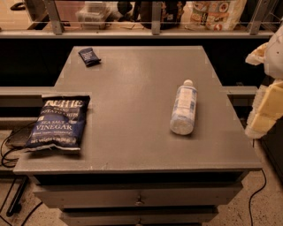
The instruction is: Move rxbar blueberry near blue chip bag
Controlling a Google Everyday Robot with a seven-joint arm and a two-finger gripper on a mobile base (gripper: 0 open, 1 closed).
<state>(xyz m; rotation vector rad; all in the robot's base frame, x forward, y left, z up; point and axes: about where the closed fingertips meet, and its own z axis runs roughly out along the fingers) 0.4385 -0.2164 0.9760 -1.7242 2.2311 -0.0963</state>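
Note:
The rxbar blueberry [89,56] is a small flat dark navy wrapper lying at the far left corner of the grey table [132,97]. The blue chip bag [59,122], large and crinkly with white "Sea Salt & Vinegar" lettering, lies flat at the near left edge. My gripper [266,80] is at the right edge of the view, beside the table's right side and far from both. Its pale fingers [265,110] stand apart with nothing between them.
A clear plastic bottle [184,108] lies on its side at the table's centre right. A railing and a shelf with packages [212,13] run behind the table. Cables [9,150] hang by the left side. Drawers [139,198] sit under the tabletop.

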